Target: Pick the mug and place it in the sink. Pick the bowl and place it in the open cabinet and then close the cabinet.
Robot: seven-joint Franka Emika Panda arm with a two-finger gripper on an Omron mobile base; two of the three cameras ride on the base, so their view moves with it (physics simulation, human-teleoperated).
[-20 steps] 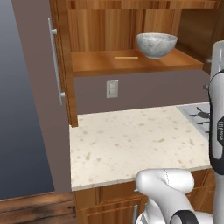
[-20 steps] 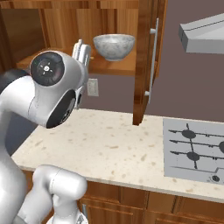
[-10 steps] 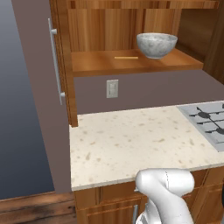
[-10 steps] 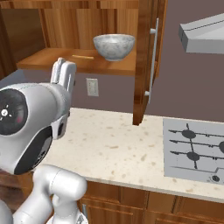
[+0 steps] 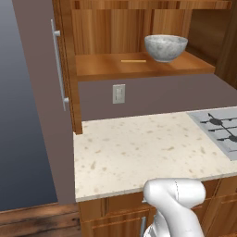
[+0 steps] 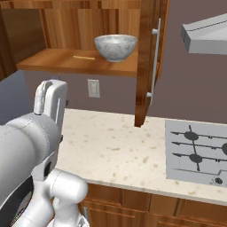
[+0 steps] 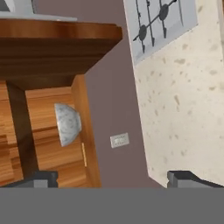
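The speckled pale grey bowl stands upright on the shelf of the open wooden cabinet, and it appears again in the right base view as the bowl. In the hand view, which is rolled on its side, the bowl lies far ahead of my gripper. Its two dark fingertips stand wide apart with nothing between them, well away from the bowl. The cabinet door with its long silver bar handle stands swung out. The mug and the sink are out of view.
A thin yellow stick lies on the shelf left of the bowl. Below is a speckled counter with a wall socket behind it. A hob sits at the right under a grey hood. My arm fills the lower left.
The arm has swung down and to the left, leaving the right edge of the left base view. The bowl has stayed on the shelf and the gripper has stayed open.
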